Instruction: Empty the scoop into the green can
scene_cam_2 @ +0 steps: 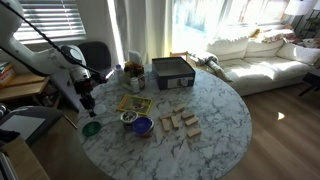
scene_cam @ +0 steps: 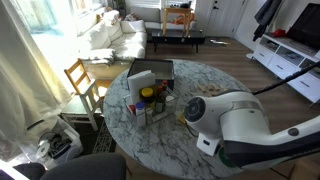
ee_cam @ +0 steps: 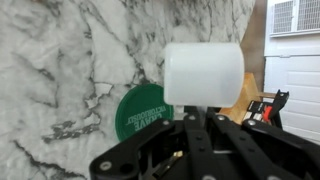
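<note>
The green can [ee_cam: 143, 108] is a low, round, dark-green container with white lettering. It sits on the marble table near the edge, and it also shows in an exterior view [scene_cam_2: 91, 128]. My gripper [ee_cam: 192, 125] is shut on the handle of a white translucent scoop [ee_cam: 203, 72]. The scoop's cup is held above the table, just right of the can in the wrist view. In an exterior view my gripper [scene_cam_2: 86, 102] hangs just above the can. In the exterior view from behind the arm, the arm [scene_cam: 235, 115] hides the scoop and part of the can.
A purple-blue bowl [scene_cam_2: 142, 126] and a small bowl [scene_cam_2: 128, 117] sit right of the can. Wooden blocks [scene_cam_2: 180, 122], a yellow mat [scene_cam_2: 133, 103], a grey box [scene_cam_2: 172, 72] and bottles [scene_cam: 150, 100] stand on the round marble table [scene_cam_2: 215, 130]. The table edge is close to the can.
</note>
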